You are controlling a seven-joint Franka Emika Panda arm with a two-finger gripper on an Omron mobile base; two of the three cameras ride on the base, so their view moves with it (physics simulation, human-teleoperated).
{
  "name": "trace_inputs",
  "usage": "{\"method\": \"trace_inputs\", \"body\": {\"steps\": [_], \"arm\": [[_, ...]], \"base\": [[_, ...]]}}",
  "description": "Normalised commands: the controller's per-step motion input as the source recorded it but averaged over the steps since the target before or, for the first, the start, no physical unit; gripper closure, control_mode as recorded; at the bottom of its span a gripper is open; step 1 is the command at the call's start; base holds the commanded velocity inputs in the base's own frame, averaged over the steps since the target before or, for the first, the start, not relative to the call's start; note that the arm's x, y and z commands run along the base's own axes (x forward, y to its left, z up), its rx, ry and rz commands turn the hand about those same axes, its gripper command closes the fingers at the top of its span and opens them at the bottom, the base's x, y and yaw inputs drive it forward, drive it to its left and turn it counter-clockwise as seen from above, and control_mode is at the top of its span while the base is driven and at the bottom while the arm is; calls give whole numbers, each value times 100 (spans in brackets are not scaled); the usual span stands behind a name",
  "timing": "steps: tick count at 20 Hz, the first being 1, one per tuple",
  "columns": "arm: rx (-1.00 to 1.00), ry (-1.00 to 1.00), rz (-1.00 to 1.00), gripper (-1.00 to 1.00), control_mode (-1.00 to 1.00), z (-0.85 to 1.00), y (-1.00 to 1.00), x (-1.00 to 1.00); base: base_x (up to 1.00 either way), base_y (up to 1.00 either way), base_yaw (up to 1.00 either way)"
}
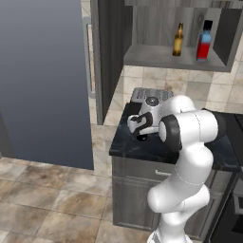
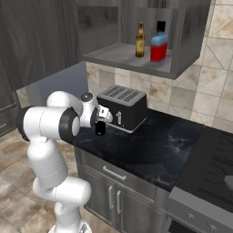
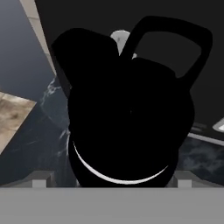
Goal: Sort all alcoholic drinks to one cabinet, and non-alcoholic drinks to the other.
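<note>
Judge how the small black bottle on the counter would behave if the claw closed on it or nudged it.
The black bottle looks squat and stands upright on the counter, so a nudge would more likely slide it than tip it. Its round body might turn or slip between flat pads. It looks rigid, probably light. The claw hangs open right over it.

my own arm [image 1: 190, 156] covers much of the dark counter [image 1: 128, 147] in the left base view, and part of the toaster [image 1: 142, 95] behind it. the all-black bottle [image 3: 127, 118] sits so close to my hand camera that its outline runs off under the bottom band; whether my fingertips touch it, i cannot tell. the stove [image 2: 214, 168] is cut by the right edge.
</note>
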Motion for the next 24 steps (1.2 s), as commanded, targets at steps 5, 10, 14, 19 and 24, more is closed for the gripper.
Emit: {"method": "trace_inputs", "body": {"steps": [5,10,14,19,24], "arm": [[-1,-10,0,-100,-100,-19,0,0],[-3,-16,-2,-100,-100,-30,-3,0],[-2,-11,-3,-100,-100,-33,-8,-4],[0,-2,-5,100,-100,-14,-5,-9],[4,4,-4,100,-100,-1,1,-18]], "base": [[0,0,0],[0,0,0],[0,0,0],[0,0,0],[0,0,0]]}}
